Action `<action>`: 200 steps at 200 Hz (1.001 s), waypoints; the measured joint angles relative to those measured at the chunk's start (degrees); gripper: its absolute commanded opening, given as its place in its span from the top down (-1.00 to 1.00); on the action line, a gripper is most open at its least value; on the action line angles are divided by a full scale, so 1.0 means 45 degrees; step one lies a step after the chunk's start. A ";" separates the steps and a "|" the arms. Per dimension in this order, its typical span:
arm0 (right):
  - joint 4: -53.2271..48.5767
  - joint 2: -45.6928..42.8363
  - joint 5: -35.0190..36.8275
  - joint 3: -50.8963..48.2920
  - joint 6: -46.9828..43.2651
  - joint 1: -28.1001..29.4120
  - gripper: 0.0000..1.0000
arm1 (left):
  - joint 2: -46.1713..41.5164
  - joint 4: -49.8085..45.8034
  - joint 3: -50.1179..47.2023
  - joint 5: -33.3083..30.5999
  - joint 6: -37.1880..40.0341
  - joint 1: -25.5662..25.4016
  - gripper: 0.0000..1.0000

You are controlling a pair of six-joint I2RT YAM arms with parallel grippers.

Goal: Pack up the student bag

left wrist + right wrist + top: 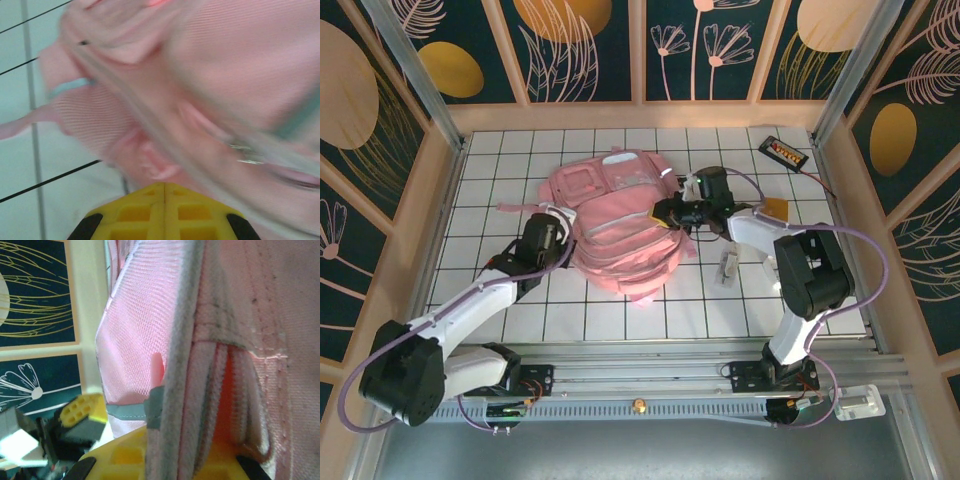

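Pink student bag [615,225] lies in the middle of the tiled surface [500,160]. The right fingers [125,456] grasp its edge seam; the left fingers [135,212] are clenched together against its left side.

No text can be read; the orange label on the black box [784,152] at 1 o'clock is too small.

In the left wrist view the student bag [200,100] is smeared by blur, so its seams and zip cannot be made out. The left gripper [165,192] is cut off there by the lower edge. The right gripper [667,213] is largely covered by bag fabric in the right wrist view. Near the right edge of the bench [620,312], a small white object [726,268] is too small to be identified. The label on the dark device [784,152] at the far right corner cannot be read.
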 measured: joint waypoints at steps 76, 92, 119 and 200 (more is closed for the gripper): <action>-0.0044 -0.0063 -0.0719 0.0010 -0.0306 -0.0321 1.00 | 0.0850 0.0831 0.0355 -0.0427 -0.0160 0.0631 -0.26; 0.0418 -0.0063 -0.0738 -0.0005 0.0355 -0.0185 1.00 | -0.0287 0.1039 0.0253 0.0272 -0.0248 0.0544 -0.63; 0.1603 -0.0063 -0.0719 -0.0010 0.1860 0.0136 1.00 | -0.1413 0.1404 0.0816 0.0840 -0.0034 -0.0835 -0.98; 0.3089 -0.0063 0.0039 0.0408 0.4721 0.1015 1.00 | 0.1044 0.1341 0.3070 0.1268 0.1593 -0.2827 -0.98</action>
